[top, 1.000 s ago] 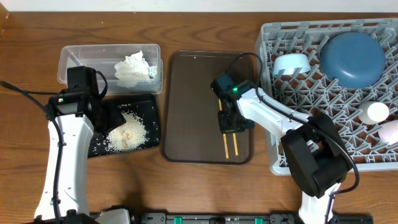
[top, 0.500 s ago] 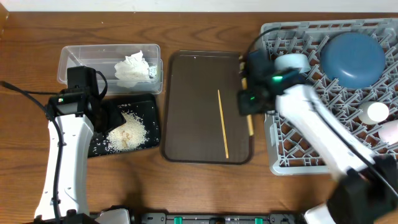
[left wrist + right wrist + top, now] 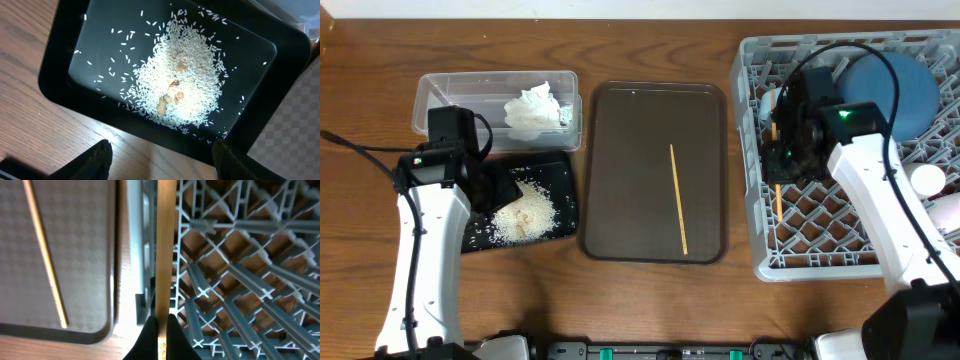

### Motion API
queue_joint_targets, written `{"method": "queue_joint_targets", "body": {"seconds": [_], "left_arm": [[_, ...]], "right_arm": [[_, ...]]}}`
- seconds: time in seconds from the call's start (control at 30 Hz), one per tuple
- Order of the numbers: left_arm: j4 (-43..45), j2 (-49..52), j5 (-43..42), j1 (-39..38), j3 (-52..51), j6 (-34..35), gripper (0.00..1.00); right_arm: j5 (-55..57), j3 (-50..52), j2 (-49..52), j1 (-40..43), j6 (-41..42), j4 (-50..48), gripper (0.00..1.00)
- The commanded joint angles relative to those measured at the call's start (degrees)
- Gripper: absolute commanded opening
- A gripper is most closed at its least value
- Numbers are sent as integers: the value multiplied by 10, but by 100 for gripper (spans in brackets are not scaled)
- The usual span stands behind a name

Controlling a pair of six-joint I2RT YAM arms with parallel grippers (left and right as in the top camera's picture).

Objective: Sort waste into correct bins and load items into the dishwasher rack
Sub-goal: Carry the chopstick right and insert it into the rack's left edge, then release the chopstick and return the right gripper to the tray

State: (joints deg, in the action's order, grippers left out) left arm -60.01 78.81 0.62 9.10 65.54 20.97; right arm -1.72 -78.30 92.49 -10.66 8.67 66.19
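Right gripper (image 3: 781, 162) is clamped on one wooden chopstick (image 3: 777, 196), held over the left side of the dishwasher rack (image 3: 820, 245), which sits at the right edge of the tabletop (image 3: 620, 300). Overhead: dark blue bowl (image 3: 905, 85) and two white cups (image 3: 927, 178) are racked already. A second chopstick (image 3: 678, 200) lies alone on the brown tray (image 3: 630, 150) mid-table. The clear tub (image 3: 440, 95) with crumpled paper (image 3: 532, 108) is at the far left, the black tray (image 3: 565, 170) with rice (image 3: 525, 210) just in front of it. Left gripper (image 3: 492, 185) hovers over the black tray. Wood-grain tabletop, pale wall strip along the far edge, nothing else of the room shows. Left wrist: fingers apart, holding nothing, rice heaped mid-tray with a few tan bits in it. Right wrist: fingertips pinch the stick near its middle, and the shaft runs along just inside the rack's left wall, brown tray beside it. To do this well, probably lower the stick flat between peg rows and in line with the lattice. Release only once it rests on the bars, since a tilted tip could slip through an open cell. Second chopstick likely next.
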Motion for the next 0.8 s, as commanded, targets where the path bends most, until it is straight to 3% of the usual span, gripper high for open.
{"method": "queue_joint_targets", "body": {"seconds": [0.0, 0.4, 0.57, 0.77], "left_arm": [[-1, -2, 9, 2, 3, 4, 68], [-1, -2, 9, 2, 3, 4, 68], [-1, -2, 9, 2, 3, 4, 68], [-1, -2, 9, 2, 3, 4, 68]], "right_arm": [[0, 23, 14, 3, -24, -3, 1], [0, 64, 59, 2, -28, -58, 1], [-1, 64, 52, 1, -28, -57, 15], [0, 51, 25, 1, -32, -57, 20]]}}
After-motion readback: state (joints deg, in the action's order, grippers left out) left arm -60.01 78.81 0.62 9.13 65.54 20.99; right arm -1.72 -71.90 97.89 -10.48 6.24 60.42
